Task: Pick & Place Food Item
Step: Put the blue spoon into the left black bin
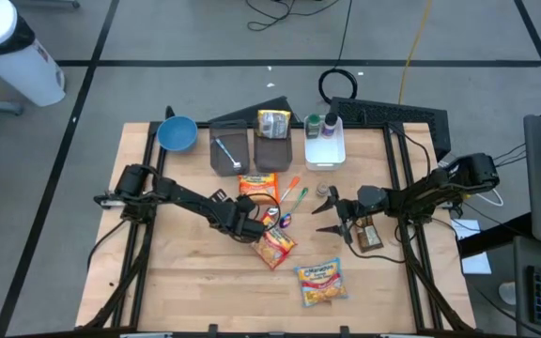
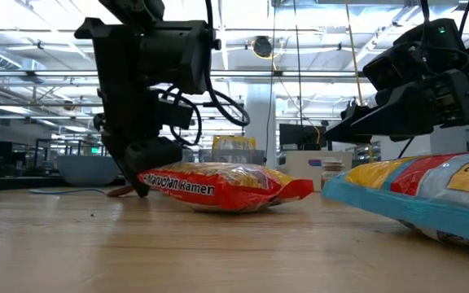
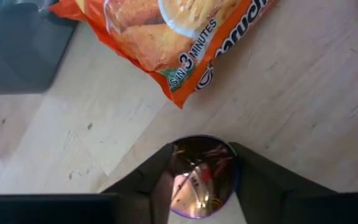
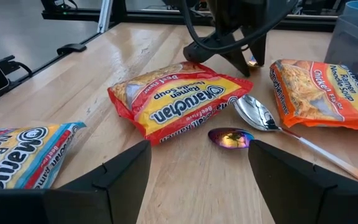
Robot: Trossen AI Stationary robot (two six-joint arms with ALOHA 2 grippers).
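Three ramen packets lie flat on the wooden table: an orange one (image 1: pixel 258 185) (image 3: pixel 166 31), a red one (image 1: pixel 275 247) (image 2: pixel 218 185) and a blue-and-yellow one (image 1: pixel 320 282) (image 2: pixel 430 191). My left gripper (image 1: pixel 267 218) (image 3: pixel 201 149) reaches down to the tabletop between the orange and red packets. It is closing around a small shiny iridescent rounded thing (image 3: pixel 201 177) that looks like a spoon's bowl. My right gripper (image 1: pixel 332 218) (image 4: pixel 197 155) hovers open to the right of the packets, pointing at them, with nothing between its fingers. My left gripper has the shiny rounded thing between its two fingers, one finger (image 3: pixel 148 180) at each side of its rim (image 3: pixel 174 186). The fingers come slanting down from above. The thing sits low at the tabletop (image 4: pixel 252 61); whether it is lifted clear does not show.
A silver spoon (image 4: pixel 257 112) and an iridescent spoon (image 4: pixel 229 138) lie between the red and orange packets. Two grey bins (image 1: pixel 231 150) (image 1: pixel 272 148), a blue bowl (image 1: pixel 177 133) and a white container (image 1: pixel 325 143) stand along the far edge.
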